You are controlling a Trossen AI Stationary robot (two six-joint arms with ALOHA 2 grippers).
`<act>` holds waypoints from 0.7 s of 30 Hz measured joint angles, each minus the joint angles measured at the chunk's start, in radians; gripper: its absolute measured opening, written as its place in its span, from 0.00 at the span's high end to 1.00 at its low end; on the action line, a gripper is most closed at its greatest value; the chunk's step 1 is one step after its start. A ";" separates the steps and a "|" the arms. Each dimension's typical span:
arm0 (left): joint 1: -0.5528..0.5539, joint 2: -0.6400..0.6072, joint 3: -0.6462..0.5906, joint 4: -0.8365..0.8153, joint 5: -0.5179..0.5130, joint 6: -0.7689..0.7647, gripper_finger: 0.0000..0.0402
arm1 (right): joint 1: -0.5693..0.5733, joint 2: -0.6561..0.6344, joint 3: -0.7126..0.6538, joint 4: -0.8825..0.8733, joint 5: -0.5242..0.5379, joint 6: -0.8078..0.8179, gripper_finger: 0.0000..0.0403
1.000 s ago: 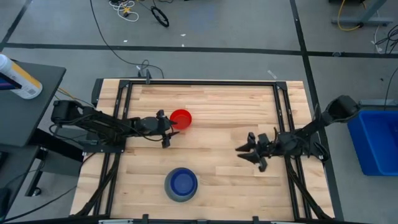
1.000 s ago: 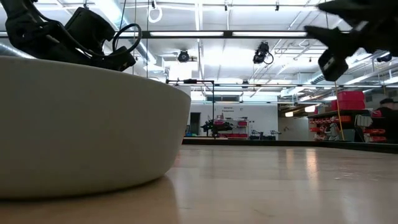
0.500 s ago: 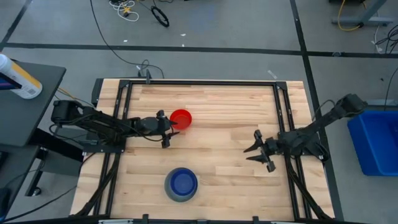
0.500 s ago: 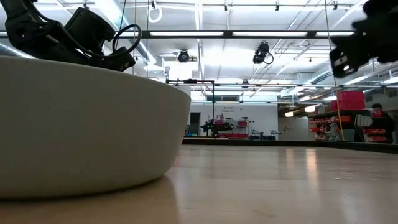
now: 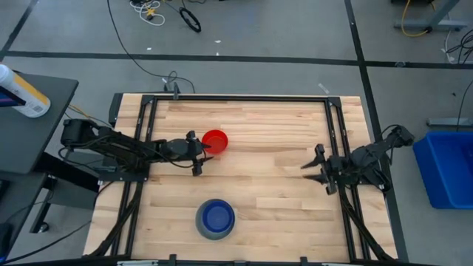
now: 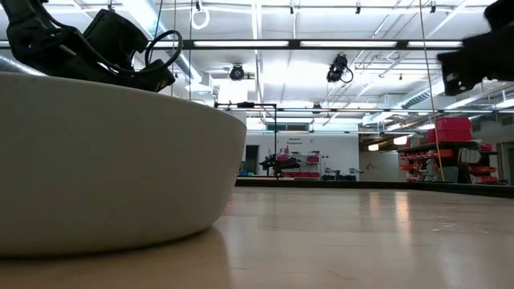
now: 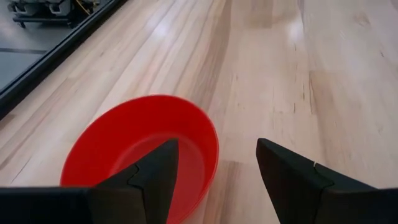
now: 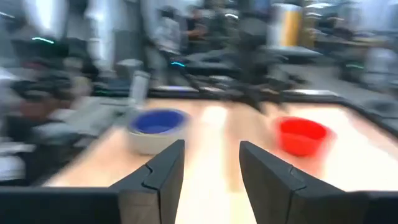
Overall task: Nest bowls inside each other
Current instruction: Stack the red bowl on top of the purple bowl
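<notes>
A red bowl (image 5: 215,140) (image 7: 140,155) stands on its base left of the middle of the wooden table (image 5: 281,118). My left gripper (image 5: 202,153) (image 7: 217,146) is open at the bowl's near-left rim, one finger over the hollow and one outside, with no touch showing. A pale grey bowl (image 5: 215,219) (image 6: 112,160) with a dark blue bowl (image 5: 216,216) inside it stands near the front edge. My right gripper (image 5: 318,167) (image 8: 211,168) is open and holds nothing, near the table's right edge. The right wrist view shows both the grey bowl (image 8: 157,129) and the red bowl (image 8: 301,135).
Black frame rails (image 5: 336,125) run along the table's left and right sides. A blue bin (image 5: 447,166) stands off the table to the right. A white bottle (image 5: 22,92) stands on a dark stand to the left. Bare wood lies between the bowls and my right gripper.
My right gripper has drawn back toward the table's right edge, a little toward the far side, and has rolled about its own axis. The arm has folded back behind it. The left arm and all the bowls have kept still.
</notes>
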 joint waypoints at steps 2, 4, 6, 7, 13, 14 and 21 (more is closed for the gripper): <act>0.000 0.000 0.000 0.003 0.002 -0.001 0.44 | -0.010 0.005 0.002 -0.002 0.104 -0.005 0.60; 0.000 0.000 0.000 0.006 0.004 0.000 0.44 | -0.026 0.001 0.002 0.000 0.179 -0.035 0.61; 0.000 0.000 0.000 0.010 0.004 -0.001 0.44 | -0.052 -0.001 0.002 0.003 0.251 -0.063 0.61; 0.000 0.000 0.000 0.010 0.004 -0.001 0.44 | -0.069 -0.001 0.002 0.004 0.279 -0.074 0.61; 0.000 0.000 0.000 0.010 0.006 -0.001 0.44 | -0.214 -0.001 -0.005 0.036 0.230 -0.134 0.60; 0.000 0.000 0.000 0.010 0.006 -0.001 0.44 | -0.246 -0.001 -0.010 0.055 0.194 -0.141 0.60; 0.000 0.000 0.000 0.009 0.011 -0.004 0.44 | -0.444 0.003 -0.043 0.121 -0.197 -0.114 0.60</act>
